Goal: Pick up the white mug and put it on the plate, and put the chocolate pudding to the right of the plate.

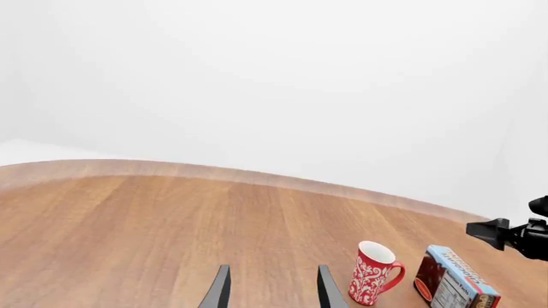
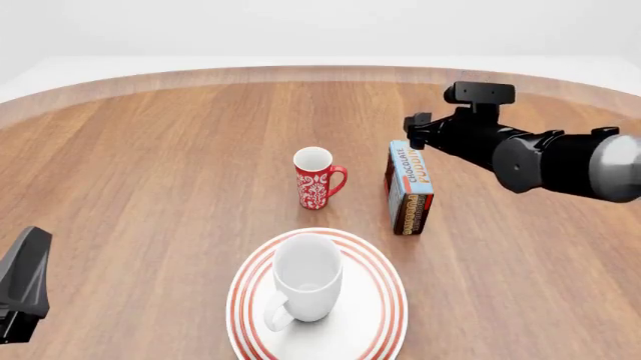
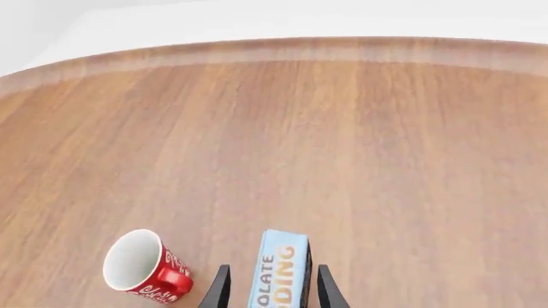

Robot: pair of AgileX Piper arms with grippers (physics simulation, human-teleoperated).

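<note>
The white mug stands upright on the red-ringed plate at the near middle of the table, its handle towards me. Upright on the table beyond the plate's right rim is the chocolate pudding carton. My right gripper hovers at the carton's far top end. In the right wrist view that gripper is open, with the carton between its fingers. My left gripper is open and holds nothing; in its view the carton appears at the lower right. Only part of the left arm shows at the near left edge.
A red mug with white ornament stands just left of the carton and behind the plate; it also shows in both wrist views. The rectangular wooden table stretches bare to the left and far side.
</note>
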